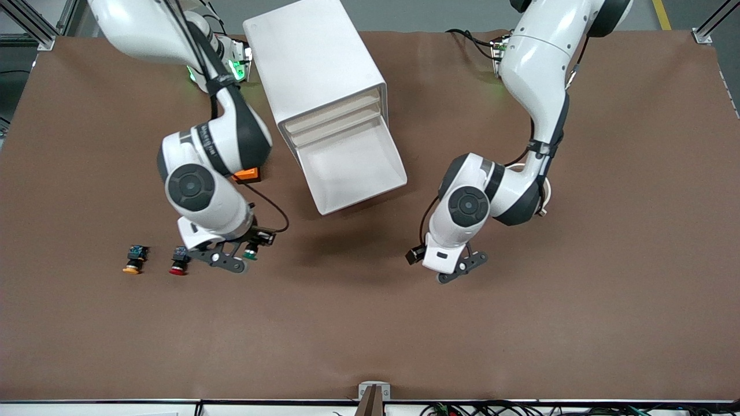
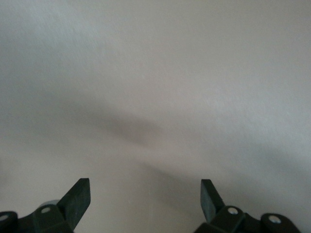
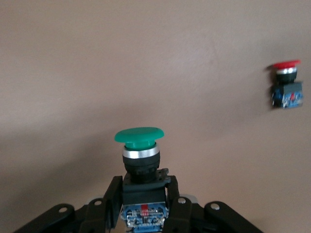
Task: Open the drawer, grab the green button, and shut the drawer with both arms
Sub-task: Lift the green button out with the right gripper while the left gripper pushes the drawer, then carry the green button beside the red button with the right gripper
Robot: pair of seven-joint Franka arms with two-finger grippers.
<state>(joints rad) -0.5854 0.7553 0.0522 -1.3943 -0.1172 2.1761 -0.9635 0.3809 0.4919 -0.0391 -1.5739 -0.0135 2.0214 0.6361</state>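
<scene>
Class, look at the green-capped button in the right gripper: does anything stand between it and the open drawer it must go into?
Nothing visible does. The right gripper is shut on the green button above bare table. Between it and the open drawer lies only brown tabletop; the red button sits toward the right arm's end, and the open left gripper moves separately.

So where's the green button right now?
The green button is clamped in the right gripper, over the table beside the red button.
</scene>
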